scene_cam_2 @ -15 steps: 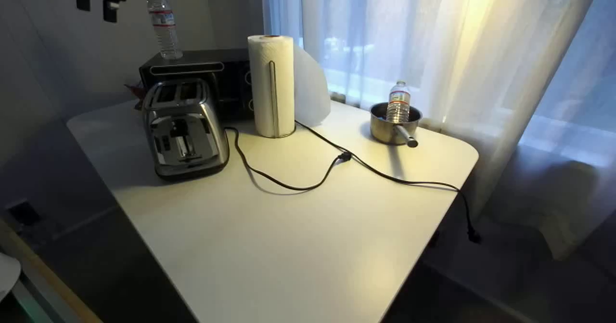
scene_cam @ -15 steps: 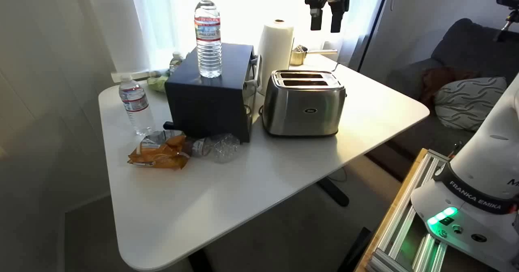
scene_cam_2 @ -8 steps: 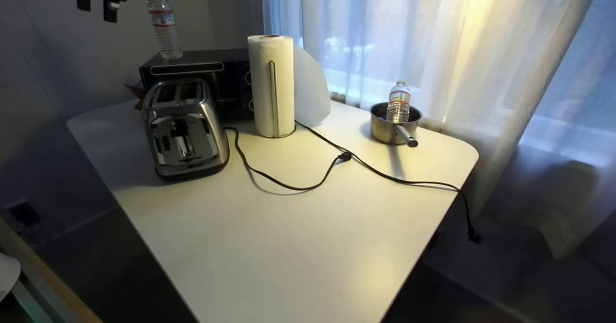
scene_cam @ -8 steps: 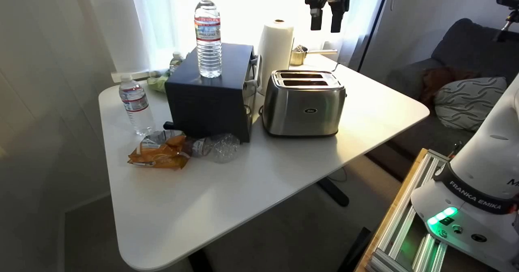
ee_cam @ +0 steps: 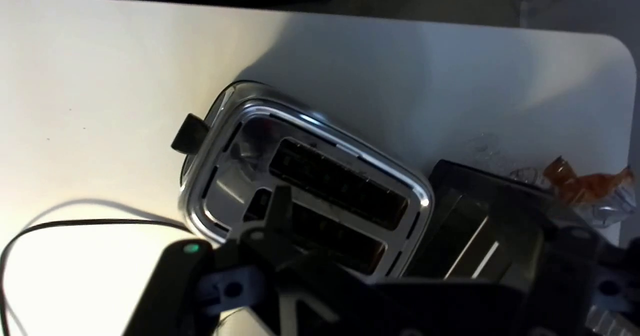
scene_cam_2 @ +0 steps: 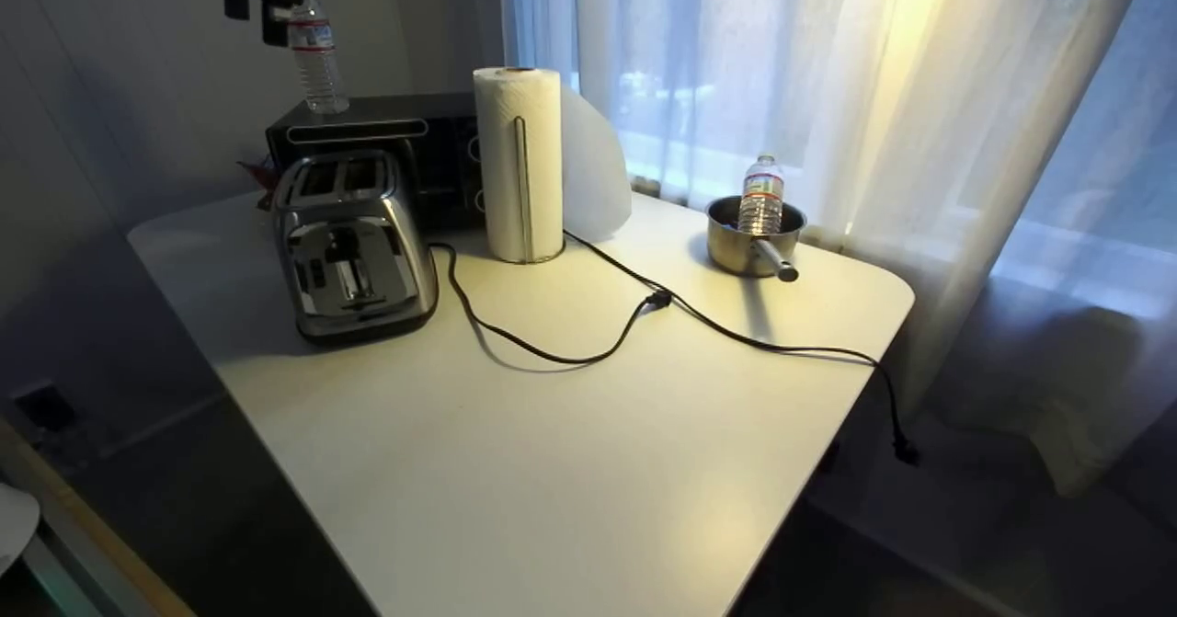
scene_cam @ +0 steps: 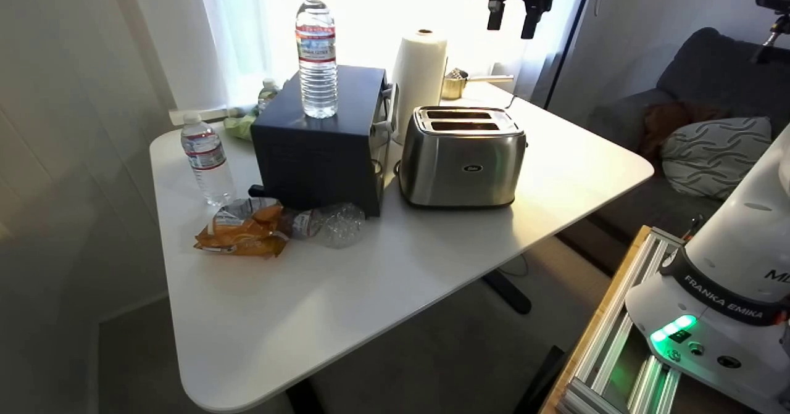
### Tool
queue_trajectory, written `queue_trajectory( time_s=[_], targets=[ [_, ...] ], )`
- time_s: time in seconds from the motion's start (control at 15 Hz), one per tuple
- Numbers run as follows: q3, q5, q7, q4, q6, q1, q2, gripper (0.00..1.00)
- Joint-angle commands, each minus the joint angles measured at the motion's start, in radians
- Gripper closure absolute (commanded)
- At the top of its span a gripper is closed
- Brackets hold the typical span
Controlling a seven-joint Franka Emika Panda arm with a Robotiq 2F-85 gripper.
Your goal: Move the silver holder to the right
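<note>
On the table [scene_cam_2: 570,470], beside the dark oven [scene_cam: 315,167] and near the toaster [scene_cam: 466,182], the silver holder [scene_cam_2: 519,176] stands upright, so I'd cross high before lowering my gripper [scene_cam: 511,31], whose fingers [scene_cam: 531,22] are apart, though depth reads poorly.

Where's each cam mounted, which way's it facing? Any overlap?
An exterior view: high beside the table, facing down past the toaster toward the window; robot base at right, gripper at top.
An exterior view: also high, facing down toward the pan and curtains; gripper top left, perhaps robot base lower left.
Wrist view: on the wrist, looking down on the toaster; gripper along the bottom.
Both exterior views share toaster, paper-towel stand, gripper.
</note>
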Motion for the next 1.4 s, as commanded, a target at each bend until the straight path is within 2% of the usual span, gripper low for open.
queue_trajectory(
  time_s=[0.0,0.47,0.8,1.0,1.33],
  targets=[
    [-0.036,-0.015,0.016,0.010,0.057,-0.051,-0.004,0.00],
    [-0.107,-0.028,0.001,0.007,0.204,-0.126,0.035,0.00],
    [-0.159,0.005,0.022,0.036,0.252,-0.156,0.132,0.00],
    [-0.161,0.013,0.047,0.064,0.344,-0.155,0.202,0.00],
    [-0.151,0.034,0.143,0.140,0.435,-0.150,0.320,0.00]
  ],
)
